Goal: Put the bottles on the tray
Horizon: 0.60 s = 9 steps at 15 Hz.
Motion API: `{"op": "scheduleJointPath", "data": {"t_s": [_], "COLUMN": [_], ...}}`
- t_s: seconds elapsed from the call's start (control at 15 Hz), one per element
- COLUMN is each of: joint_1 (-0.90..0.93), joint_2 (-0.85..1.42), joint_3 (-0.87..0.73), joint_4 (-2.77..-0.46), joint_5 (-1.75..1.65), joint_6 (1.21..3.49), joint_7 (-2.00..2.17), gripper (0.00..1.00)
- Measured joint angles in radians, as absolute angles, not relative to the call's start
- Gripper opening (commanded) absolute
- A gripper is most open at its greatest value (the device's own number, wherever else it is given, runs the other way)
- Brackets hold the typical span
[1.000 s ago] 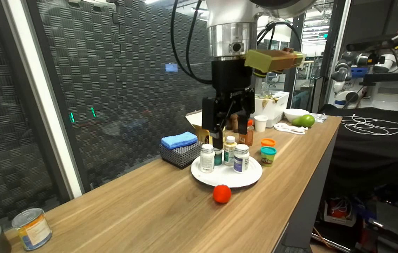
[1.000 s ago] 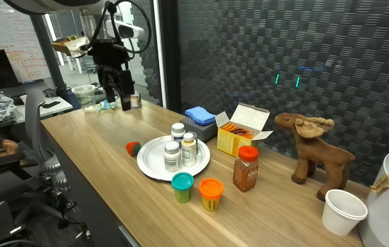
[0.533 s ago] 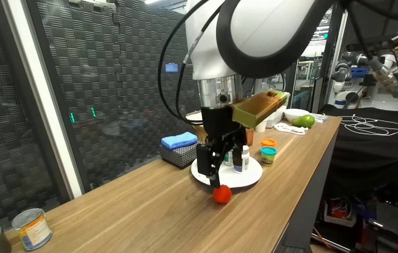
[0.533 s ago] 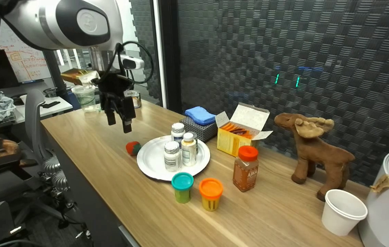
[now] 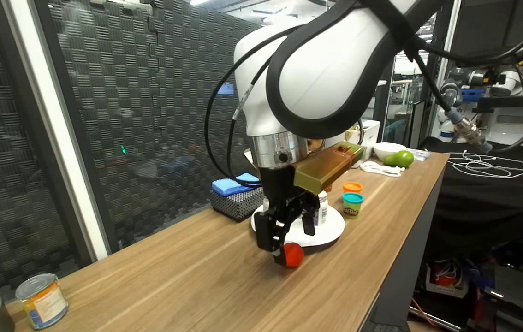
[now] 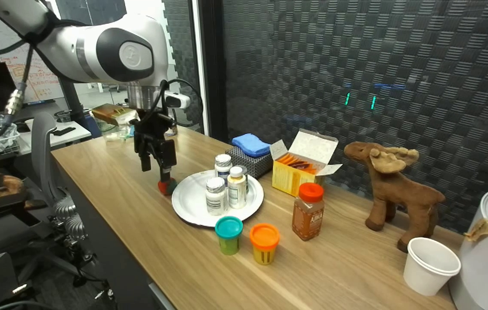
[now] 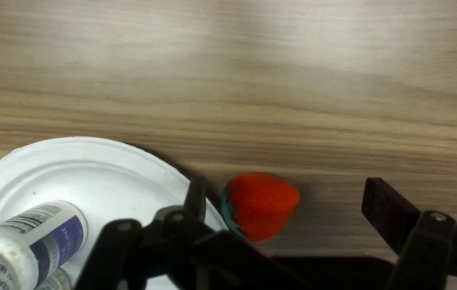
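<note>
Bottles (image 6: 216, 203) on tray (image 6: 189, 199), beside pincer (image 6: 155, 172)

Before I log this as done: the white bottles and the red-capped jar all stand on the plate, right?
Not quite: an exterior view shows the red-capped jar on the table, off the plate; the white bottles do stand on it.

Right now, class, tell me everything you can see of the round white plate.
The round, white, paper-looking plate, faintly speckled, has a raised rim with a ring-shaped crease inside it. It lies flat on the long, brown, wood-look table. Four small, cylindrical, plastic-looking bottles, mostly white, one largely hidden, stand upright on it in a cluster. A red, tapered, toy-looking strawberry sits beside the rim; whether they touch is unclear.
</note>
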<state>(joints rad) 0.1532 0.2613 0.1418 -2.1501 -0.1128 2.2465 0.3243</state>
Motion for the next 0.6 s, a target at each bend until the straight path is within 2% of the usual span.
{"op": "scheduleJointPath", "data": {"t_s": [0.4, 0.47, 0.6], "joint_1": [0.155, 0.155, 0.156], "joint_2": [0.319, 0.329, 0.345], "joint_3": [0.132, 0.131, 0.129], "joint_4": [-2.107, -2.100, -2.086], "joint_5": [-0.113, -0.113, -0.113], "joint_6": [2.239, 2.236, 2.227], "joint_7": [0.324, 0.324, 0.324], "gripper": [1.00, 0.94, 0.69]}}
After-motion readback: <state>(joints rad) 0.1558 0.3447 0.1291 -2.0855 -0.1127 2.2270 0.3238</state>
